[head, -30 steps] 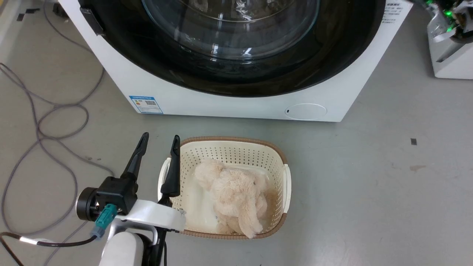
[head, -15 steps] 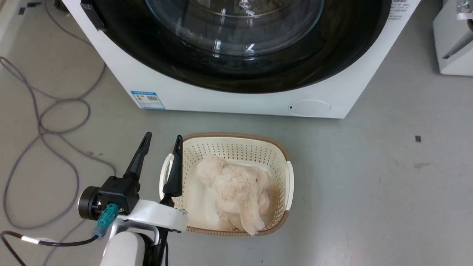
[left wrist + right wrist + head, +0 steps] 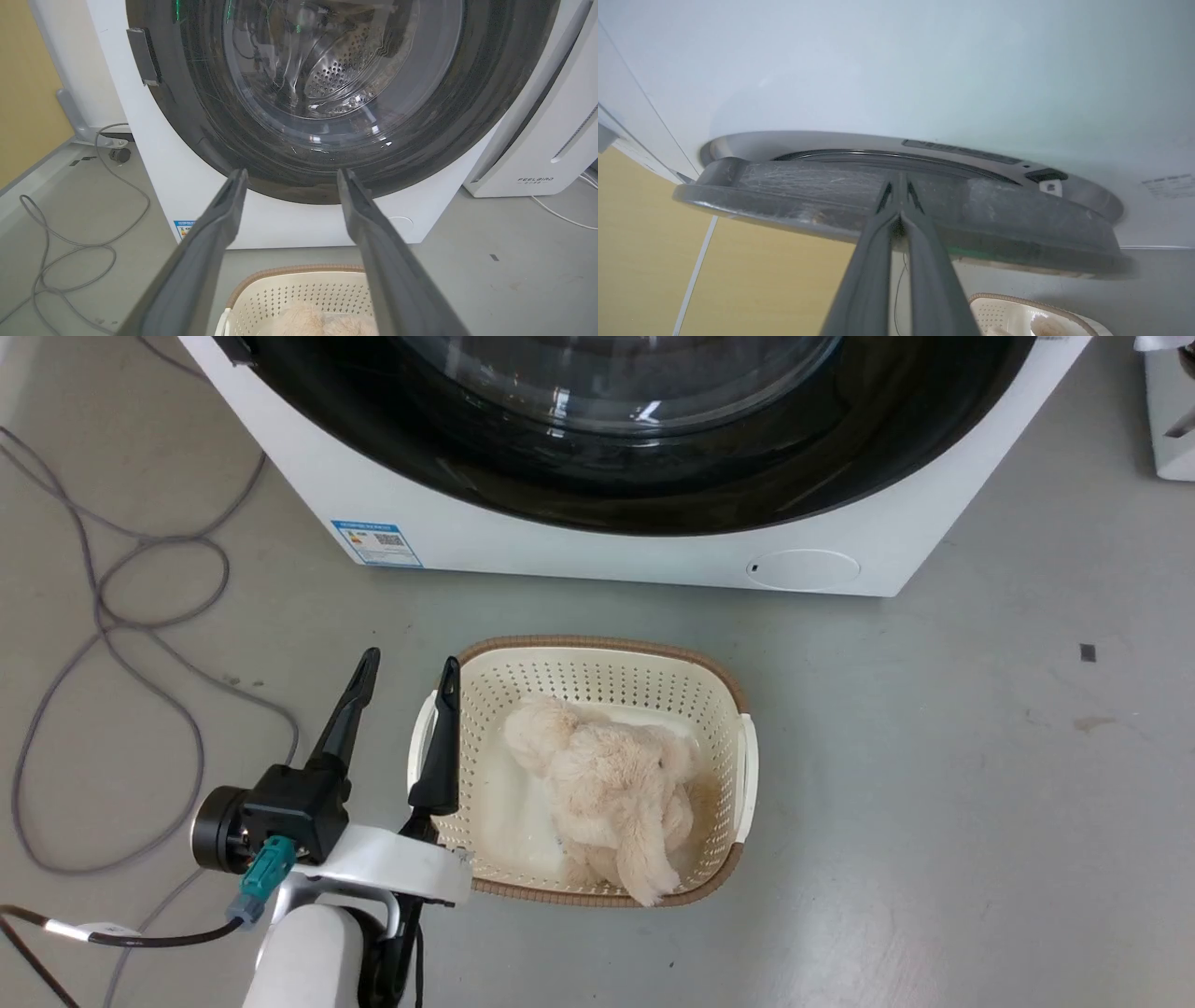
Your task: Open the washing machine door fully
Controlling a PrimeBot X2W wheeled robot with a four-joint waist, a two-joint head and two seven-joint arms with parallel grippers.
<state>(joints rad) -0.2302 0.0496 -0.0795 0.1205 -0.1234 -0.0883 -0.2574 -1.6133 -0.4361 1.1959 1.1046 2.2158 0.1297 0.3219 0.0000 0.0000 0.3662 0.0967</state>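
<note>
Black, glossy washing machine door (image 3: 653, 485) fronts the washing machine (image 3: 523, 549), more of it cut off now since the head camera shifted. Left gripper (image 3: 412, 659) gapes empty beside the basket (image 3: 597, 646); right gripper (image 3: 899, 186), fingers pressed together, meets the door's edge.

One big white washing machine box (image 3: 560, 546); one round shiny black door (image 3: 607, 485) on its front; one small blue sticker (image 3: 376, 542); one round white cap (image 3: 803, 569); one cream plastic basket with little holes and a brown rim (image 3: 597, 644); two white handles (image 3: 750, 765) on the basket; one fluffy beige soft toy (image 3: 607, 784); three small black marks (image 3: 1088, 652) on the grey floor; one tall white FEELBIRD box (image 3: 546, 140); looped grey wires (image 3: 103, 616), too tangled to count; two long dark fingers on the left gripper (image 3: 411, 658); two on the right gripper (image 3: 900, 186).
</note>
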